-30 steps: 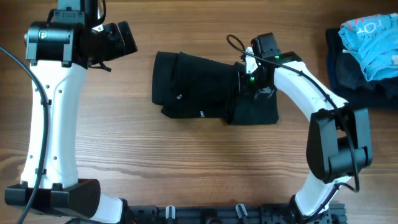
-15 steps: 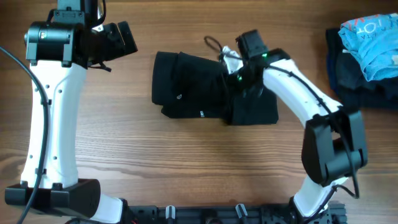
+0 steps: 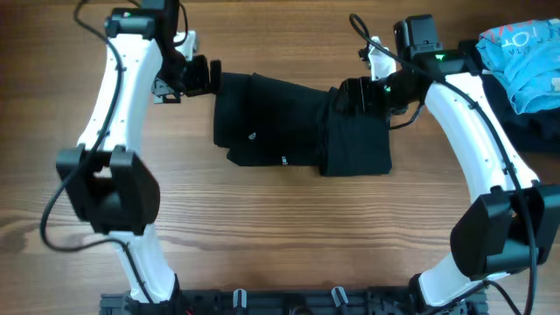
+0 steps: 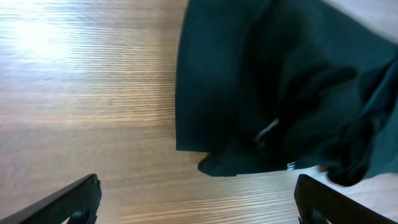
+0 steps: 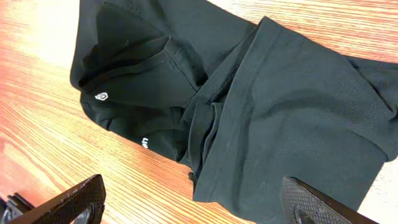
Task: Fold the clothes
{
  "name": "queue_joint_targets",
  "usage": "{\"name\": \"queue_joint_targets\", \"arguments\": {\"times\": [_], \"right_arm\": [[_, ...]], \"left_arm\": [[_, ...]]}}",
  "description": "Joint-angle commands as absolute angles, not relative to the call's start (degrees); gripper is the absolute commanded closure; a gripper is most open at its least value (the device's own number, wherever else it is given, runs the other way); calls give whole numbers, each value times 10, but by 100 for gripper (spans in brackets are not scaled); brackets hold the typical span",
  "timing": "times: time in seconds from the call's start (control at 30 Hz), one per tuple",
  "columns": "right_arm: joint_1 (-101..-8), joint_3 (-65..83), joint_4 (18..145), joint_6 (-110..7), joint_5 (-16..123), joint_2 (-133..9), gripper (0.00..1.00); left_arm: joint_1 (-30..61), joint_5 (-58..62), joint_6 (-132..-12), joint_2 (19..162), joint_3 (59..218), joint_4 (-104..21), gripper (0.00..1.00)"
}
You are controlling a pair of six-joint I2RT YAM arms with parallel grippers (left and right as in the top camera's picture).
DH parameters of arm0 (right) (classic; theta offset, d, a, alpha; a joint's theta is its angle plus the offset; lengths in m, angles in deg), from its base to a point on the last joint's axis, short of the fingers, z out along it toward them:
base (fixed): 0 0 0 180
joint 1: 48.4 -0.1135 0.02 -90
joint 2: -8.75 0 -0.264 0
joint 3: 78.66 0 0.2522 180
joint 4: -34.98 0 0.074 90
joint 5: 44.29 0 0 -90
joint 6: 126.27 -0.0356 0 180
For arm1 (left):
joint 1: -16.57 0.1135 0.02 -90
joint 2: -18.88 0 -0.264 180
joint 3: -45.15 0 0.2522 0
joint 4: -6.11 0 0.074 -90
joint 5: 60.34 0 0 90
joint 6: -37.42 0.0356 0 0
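Lying rumpled on the wooden counter (image 3: pixel 262 227), soft black short-sleeved T-shirt (image 3: pixel 289 131); left tool (image 3: pixel 208 77) gapes wide at its left edge, empty; right tool (image 3: pixel 348 96) spread over its right part, empty.

**Overhead and right wrist usable, left wrist soft**

Overhead we get bright, even light from above. The arms throw only soft shadows on the table (image 3: pixel 280 236). The T-shirt (image 3: pixel 289 122) reads almost flat black there, and we can barely separate its folds. The left wrist view is blurred throughout, with a washed-out glare patch on the wood at upper left. The right wrist view is sharp: we see weave and seams, and the wood is oversaturated orange-red, pale at two corners.
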State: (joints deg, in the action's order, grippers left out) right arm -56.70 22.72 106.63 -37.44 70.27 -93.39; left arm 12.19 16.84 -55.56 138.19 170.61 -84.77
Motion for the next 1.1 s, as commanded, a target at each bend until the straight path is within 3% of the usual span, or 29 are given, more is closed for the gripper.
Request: {"name": "queue_joint_targets", "arguments": {"times": [0.0,0.37,0.8,1.07], "right_arm": [[-567,233,1069,-362,693,-930,9],[-567,233,1082,-363,692,-930,9],[-567,233,1100,-349,692,-930,9],[-567,233,1101,-349,693,-930,9]], "left_arm": [[150,80,-432,1441,1705,-842,0],[167,-62,-200,1530,1705,-840,5],[165,-64,-200,1586,1705,-805,6],[142,-146,-200,1586,1705,-809,3]]}}
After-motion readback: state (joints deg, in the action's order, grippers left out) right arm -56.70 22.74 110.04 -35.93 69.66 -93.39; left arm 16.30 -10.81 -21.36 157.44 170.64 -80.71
